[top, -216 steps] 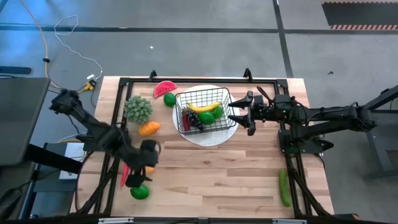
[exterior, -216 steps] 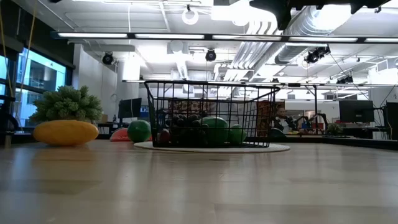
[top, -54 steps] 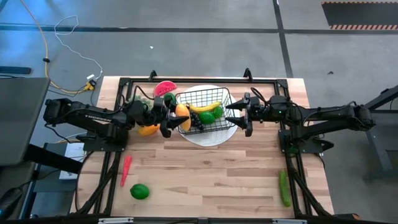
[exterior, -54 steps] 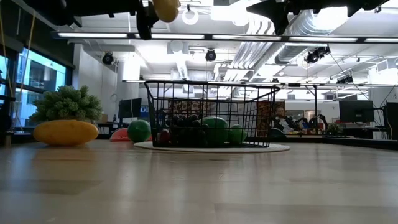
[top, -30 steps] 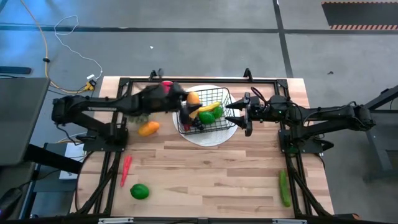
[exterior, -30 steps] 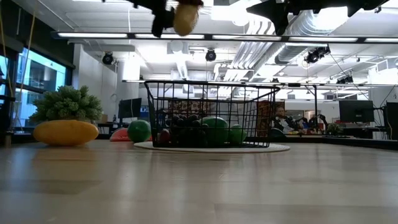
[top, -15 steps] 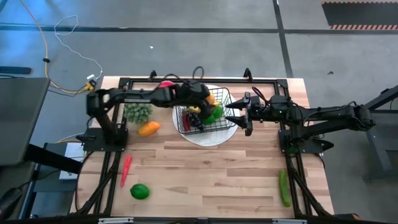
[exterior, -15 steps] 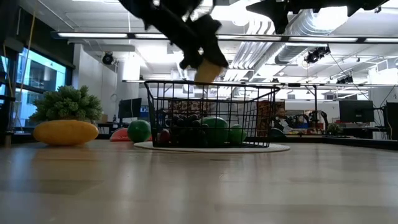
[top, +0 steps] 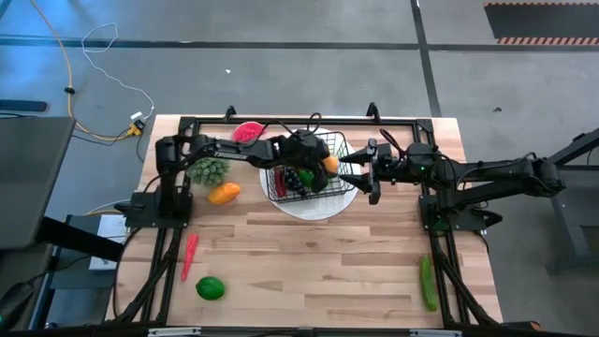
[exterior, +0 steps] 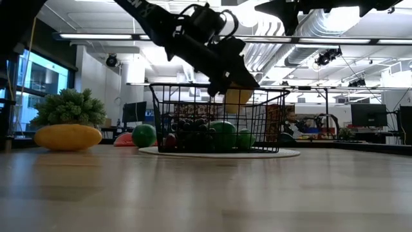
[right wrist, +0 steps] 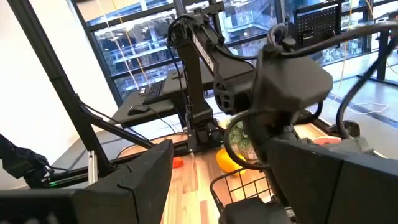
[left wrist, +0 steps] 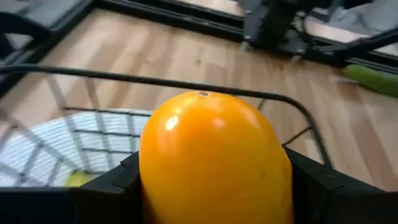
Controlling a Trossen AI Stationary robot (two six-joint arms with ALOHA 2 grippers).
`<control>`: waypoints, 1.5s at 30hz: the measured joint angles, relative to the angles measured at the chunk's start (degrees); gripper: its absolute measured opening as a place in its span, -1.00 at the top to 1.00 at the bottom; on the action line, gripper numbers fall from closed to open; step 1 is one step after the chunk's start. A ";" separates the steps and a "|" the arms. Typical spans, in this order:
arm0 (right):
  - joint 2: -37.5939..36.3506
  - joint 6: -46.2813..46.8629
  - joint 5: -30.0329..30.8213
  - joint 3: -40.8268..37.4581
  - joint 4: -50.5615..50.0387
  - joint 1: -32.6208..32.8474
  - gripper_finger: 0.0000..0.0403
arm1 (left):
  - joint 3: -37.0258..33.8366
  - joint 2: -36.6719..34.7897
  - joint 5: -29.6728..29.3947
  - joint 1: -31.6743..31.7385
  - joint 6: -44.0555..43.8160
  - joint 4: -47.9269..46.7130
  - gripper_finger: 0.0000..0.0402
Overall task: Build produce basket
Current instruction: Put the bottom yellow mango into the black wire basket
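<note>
The black wire basket [top: 273, 180] stands on a round white plate [top: 323, 210] at the table's far middle. It holds dark grapes [exterior: 187, 132] and green limes [exterior: 222, 132]. My left gripper [top: 326, 166] reaches in over the basket's right part, shut on an orange-yellow fruit [exterior: 237, 98]. The fruit sits at the height of the basket's rim [left wrist: 93, 73]. My right gripper [top: 361, 173] hovers open just right of the basket, level, with nothing between its fingers. My left gripper pinches the orange-yellow fruit by two opposite sides [left wrist: 149, 174] between its two fingers [left wrist: 115, 186]. It comes slanting down from the table's left. The fruit is lifted, its lower part dipping below the basket's rim, clear of the produce beneath.
Left of the basket lie a watermelon slice [top: 248, 131], a green leafy bunch [top: 208, 169] and an orange fruit [top: 223, 194]. A red pepper [top: 190, 255] and a lime [top: 210, 288] lie near left. A cucumber [top: 428, 283] lies near right. Bare wood spans the near middle.
My left gripper has picked up the orange-yellow fruit at the table's near left and carried it toward the far right, to rim height over the basket's right part. It has tipped further downward and closed on the fruit.
</note>
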 joint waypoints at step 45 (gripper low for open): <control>0.00 0.00 0.00 0.00 -0.04 0.00 -0.21 | -0.04 3.47 0.47 -0.28 0.01 -2.02 -0.63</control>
